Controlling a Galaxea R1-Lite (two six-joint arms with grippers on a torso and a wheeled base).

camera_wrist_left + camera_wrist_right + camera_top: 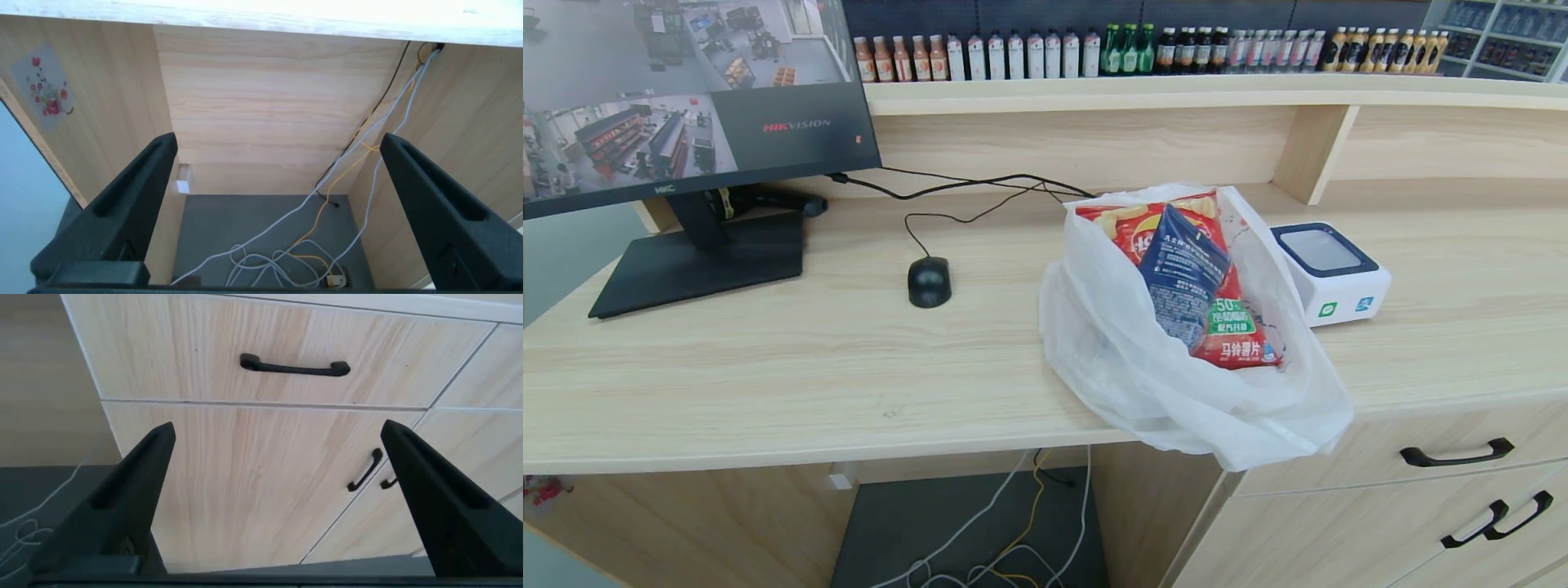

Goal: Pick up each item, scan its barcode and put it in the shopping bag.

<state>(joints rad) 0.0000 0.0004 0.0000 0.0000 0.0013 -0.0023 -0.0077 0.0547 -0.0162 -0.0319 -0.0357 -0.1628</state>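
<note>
- Head view: we look down on a pale wooden worktop (768, 367). A white plastic shopping bag (1176, 392) lies on it near the front edge, right of centre, and its lower folds hang over that edge.
- The bag's mouth is open towards us. Inside it lies a red crisp packet (1245, 347), with a blue packet (1184, 273) resting on top of it.
- Just beside the bag, on the robot's right, sits a white scanner (1331, 278) with a dark-framed window facing up.
- Well to the left of the bag we see a black mouse (929, 282), its thin cable (980, 192) running back along the worktop. Farther left a monitor (686, 90) stands on a flat black foot.
- Behind the worktop a raised shelf (1176, 90) carries a row of bottles (1143, 51).
- Left wrist view: the left tool (278, 143) has its two black fingers (135, 192) spread wide, with nothing between them. Beyond them we see the recess under the worktop, where loose wires (278, 261) trail onto a dark floor. A flower sticker (47, 86) is on a side panel.
- Right wrist view: the right tool (278, 429) also has its fingers (425, 490) spread wide and holds nothing. It faces wooden cabinet fronts, a drawer with a black handle (294, 367) above and door handles (365, 469) below.
</note>
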